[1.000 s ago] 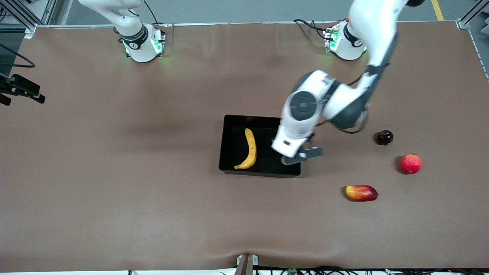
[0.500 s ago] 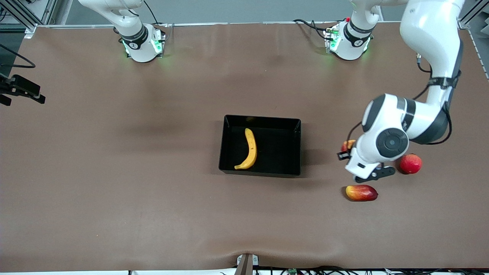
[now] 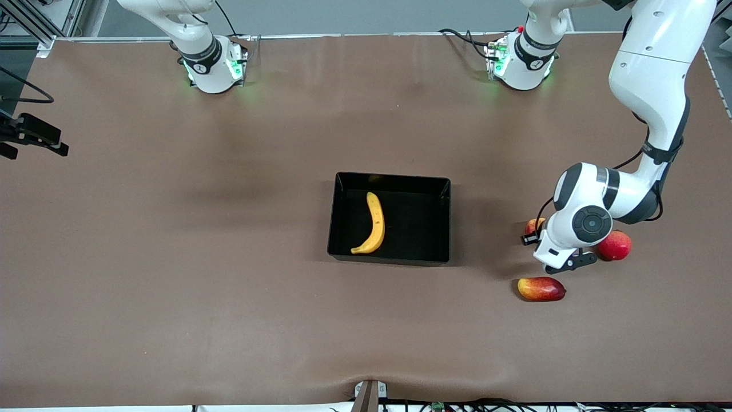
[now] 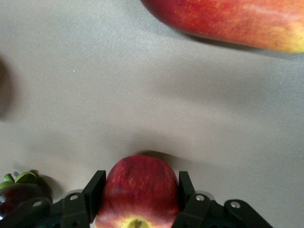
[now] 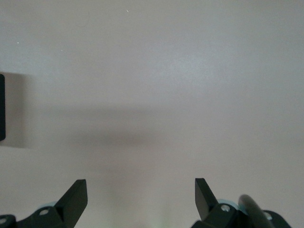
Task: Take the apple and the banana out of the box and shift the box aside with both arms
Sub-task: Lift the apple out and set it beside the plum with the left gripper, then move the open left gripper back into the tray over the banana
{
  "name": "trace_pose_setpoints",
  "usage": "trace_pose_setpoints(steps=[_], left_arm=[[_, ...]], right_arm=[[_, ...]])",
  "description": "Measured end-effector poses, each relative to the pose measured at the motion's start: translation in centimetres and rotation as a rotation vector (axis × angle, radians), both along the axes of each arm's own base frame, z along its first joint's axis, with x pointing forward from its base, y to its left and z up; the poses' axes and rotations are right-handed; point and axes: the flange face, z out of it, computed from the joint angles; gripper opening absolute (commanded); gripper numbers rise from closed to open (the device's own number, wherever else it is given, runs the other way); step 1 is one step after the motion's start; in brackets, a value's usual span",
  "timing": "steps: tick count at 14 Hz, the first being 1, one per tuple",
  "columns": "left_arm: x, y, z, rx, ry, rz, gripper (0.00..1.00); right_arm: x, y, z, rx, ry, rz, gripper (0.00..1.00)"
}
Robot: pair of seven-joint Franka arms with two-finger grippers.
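Observation:
The yellow banana (image 3: 374, 223) lies in the black tray (image 3: 420, 226) at the table's middle. My left gripper (image 3: 532, 232) is low over the table toward the left arm's end, between the tray and the loose fruits. In the left wrist view the left gripper (image 4: 137, 183) is shut on the small red apple (image 4: 137, 192) with yellow streaks, one finger on each side. A bit of the apple (image 3: 534, 224) shows in the front view. My right gripper (image 5: 141, 194) is open and empty over bare table. It shows in the right wrist view and at the front view's left edge.
A larger plain red fruit (image 3: 615, 245) lies beside the left arm's wrist. A red-and-yellow mango (image 3: 541, 289) lies nearer the front camera and shows in the left wrist view (image 4: 228, 21). A dark round fruit (image 4: 14, 197) sits beside the left gripper's finger.
My left arm has swung from over the tray's end to the loose fruits toward the left arm's end. The apple now shows between its fingers. The arm now hides the dark fruit in the front view.

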Motion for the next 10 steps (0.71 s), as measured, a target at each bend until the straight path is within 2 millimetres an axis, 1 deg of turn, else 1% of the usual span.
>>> trace_pose_setpoints(steps=[2,3,4,5,6,7,8,9,10], left_arm=[[0.0,-0.1,0.0,-0.002,-0.002,-0.002,1.00],[0.2,-0.2,0.3,-0.003,-0.009,-0.004,1.00],[0.5,-0.5,1.2,-0.005,-0.026,-0.006,1.00],[0.9,-0.9,2.7,-0.007,-0.049,-0.011,1.00],[1.1,-1.6,4.6,-0.008,-0.068,-0.022,1.00],[1.0,-2.8,6.8,-0.007,-0.080,-0.038,1.00],[0.8,-4.4,9.1,-0.007,-0.092,-0.061,1.00],[0.4,-6.5,11.1,-0.013,-0.103,-0.091,1.00],[-0.2,-9.2,12.7,-0.027,-0.114,-0.122,1.00]], right_arm=[[0.0,0.0,0.0,0.000,0.001,0.000,1.00],[0.0,0.0,0.0,0.000,0.001,0.000,1.00],[0.0,0.0,-0.1,0.000,0.001,0.000,1.00],[0.0,0.0,-0.1,0.000,0.001,0.000,1.00],[0.1,0.0,-0.1,0.000,0.003,0.000,1.00],[0.1,0.0,-0.3,0.000,0.005,0.000,1.00],[0.2,0.0,-0.4,0.000,0.008,0.000,1.00],[0.3,0.0,-0.6,0.000,0.011,0.000,1.00],[0.3,0.0,-0.7,0.000,0.012,0.000,1.00]])
